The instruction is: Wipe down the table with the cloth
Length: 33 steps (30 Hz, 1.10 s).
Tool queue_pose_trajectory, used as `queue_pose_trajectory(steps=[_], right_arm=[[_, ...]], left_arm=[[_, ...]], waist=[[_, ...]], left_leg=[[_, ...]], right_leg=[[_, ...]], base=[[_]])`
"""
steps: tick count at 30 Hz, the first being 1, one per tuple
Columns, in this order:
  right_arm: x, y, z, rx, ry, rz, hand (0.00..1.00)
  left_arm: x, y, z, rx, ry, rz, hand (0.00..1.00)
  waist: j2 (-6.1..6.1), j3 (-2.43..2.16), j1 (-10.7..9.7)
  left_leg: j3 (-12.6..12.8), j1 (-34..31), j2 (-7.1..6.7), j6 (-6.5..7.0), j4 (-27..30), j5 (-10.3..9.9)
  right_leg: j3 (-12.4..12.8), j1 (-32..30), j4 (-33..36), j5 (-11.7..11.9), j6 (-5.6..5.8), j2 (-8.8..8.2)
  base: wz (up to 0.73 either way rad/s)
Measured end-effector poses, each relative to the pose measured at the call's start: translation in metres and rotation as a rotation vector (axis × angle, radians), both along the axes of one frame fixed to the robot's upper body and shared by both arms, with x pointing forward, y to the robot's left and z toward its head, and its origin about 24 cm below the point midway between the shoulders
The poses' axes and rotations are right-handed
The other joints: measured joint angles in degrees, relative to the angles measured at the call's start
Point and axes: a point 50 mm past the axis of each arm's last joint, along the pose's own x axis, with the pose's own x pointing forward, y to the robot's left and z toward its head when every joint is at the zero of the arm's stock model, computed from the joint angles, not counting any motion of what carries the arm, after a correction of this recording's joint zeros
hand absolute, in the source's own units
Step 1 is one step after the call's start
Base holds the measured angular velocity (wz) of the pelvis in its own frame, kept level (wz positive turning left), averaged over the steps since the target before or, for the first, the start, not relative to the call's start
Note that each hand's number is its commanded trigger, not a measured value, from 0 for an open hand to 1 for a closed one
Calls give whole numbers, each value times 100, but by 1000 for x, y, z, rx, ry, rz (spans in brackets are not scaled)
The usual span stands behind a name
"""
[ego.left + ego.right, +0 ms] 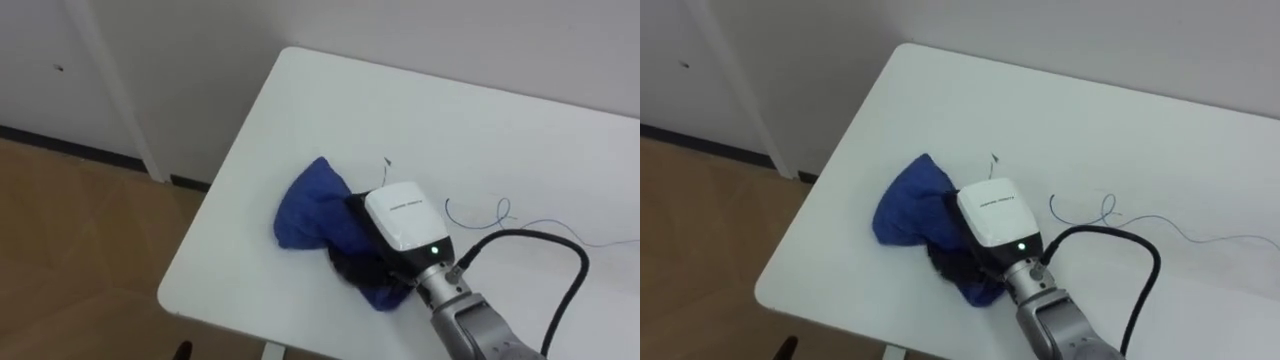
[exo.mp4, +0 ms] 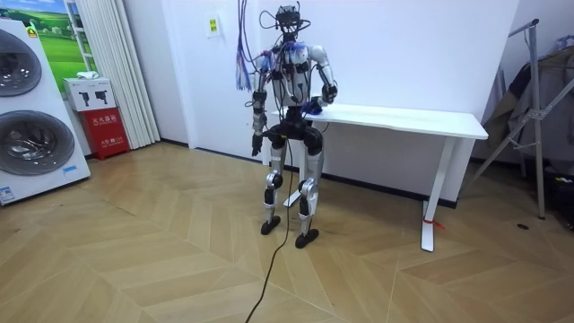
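Resting on a crumpled blue cloth (image 1: 303, 215), my right hand (image 1: 405, 222) lies back-up, reaching in from the lower right. Its fingers are tucked into and under the cloth's folds, so I cannot tell whether they are straight or curled. The cloth lies on the white table (image 1: 420, 110), close to the near left corner and nearer the near edge than the far one. A thin blue looping line (image 1: 480, 212) marks the tabletop just beside my hand, toward the right edge. In the room view I stand upright at the table's end on a wooden floor (image 2: 134, 251), my left hand (image 2: 255, 144) hanging by my hip; its fingers cannot be made out.
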Motion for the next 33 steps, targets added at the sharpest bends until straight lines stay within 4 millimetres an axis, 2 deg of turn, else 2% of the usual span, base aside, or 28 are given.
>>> queue_pose_trajectory(steps=[3,4,6,9,15,18,20,22,24,25,26,28,29,33], right_arm=[[0,-3,-4,38,22,-35,100],[2,-2,-4,59,31,-46,100],[1,-2,-7,79,52,-70,100],[5,-2,-6,88,67,-79,100],[26,-6,-6,133,135,-126,100],[42,-28,-8,177,161,-229,100],[46,-53,-14,220,176,-355,100],[44,-67,-16,246,173,-420,100],[35,-84,-23,245,177,-487,100],[29,-99,-26,245,171,-550,100],[20,-115,-28,245,158,-622,100],[10,-135,-32,241,146,-709,100],[2,-147,-35,238,150,-758,100],[-24,-172,-43,217,154,-887,100]], left_arm=[[3,-1,2,2,-18,-3,0],[3,-1,2,3,-20,-7,0],[5,-1,3,6,-29,-13,0],[5,-1,4,11,-27,-20,0],[-11,-3,0,12,51,-4,0],[-19,-6,0,3,63,24,0],[-27,-6,-1,3,88,34,0],[-36,-2,-1,12,105,60,0],[-44,3,1,26,118,91,0],[-48,7,1,33,123,114,0],[-49,9,2,39,123,126,0],[-51,14,3,50,124,134,0],[-54,18,5,62,122,160,0],[-52,29,9,102,94,207,0]], waist=[[18,1,-8],[52,16,-10],[81,4,-44],[123,8,17],[156,25,13],[201,46,4],[210,40,-17],[177,25,-86],[123,1,-207],[90,-21,-309],[84,-24,-376],[71,-30,-415],[43,-50,-437],[-33,-85,-557]], left_leg=[[-43,-3,-9,0,2,0],[-61,5,-13,0,7,0],[-133,7,-21,0,24,0],[-134,-19,-20,0,64,0],[-138,-55,-21,-4,170,2],[-146,-88,-43,-6,207,4],[-234,-105,-86,4,214,49],[-291,-145,-106,12,212,71],[-339,-183,-135,16,226,91],[-335,-186,-169,26,252,106],[-320,-180,-197,39,269,116],[-293,-174,-213,42,279,117],[-278,-162,-213,43,279,117],[-284,-93,-212,44,267,115]], right_leg=[[-51,35,3,0,0,-6],[-76,83,-3,0,1,-7],[-124,130,-4,0,1,-11],[-137,123,-6,-1,2,-9],[-147,133,5,-1,2,-10],[-210,124,6,-1,2,-39],[-308,113,17,-3,6,-82],[-388,129,16,-7,13,-103],[-490,197,4,-19,33,-127],[-592,220,10,-35,58,-164],[-629,255,11,-39,66,-191],[-623,282,9,-27,86,-209],[-608,293,8,-23,94,-212],[-603,366,19,-22,94,-211]], base=[[8],[14],[15],[1],[1],[11],[23],[24],[34],[38],[32],[4],[-5],[-1]])
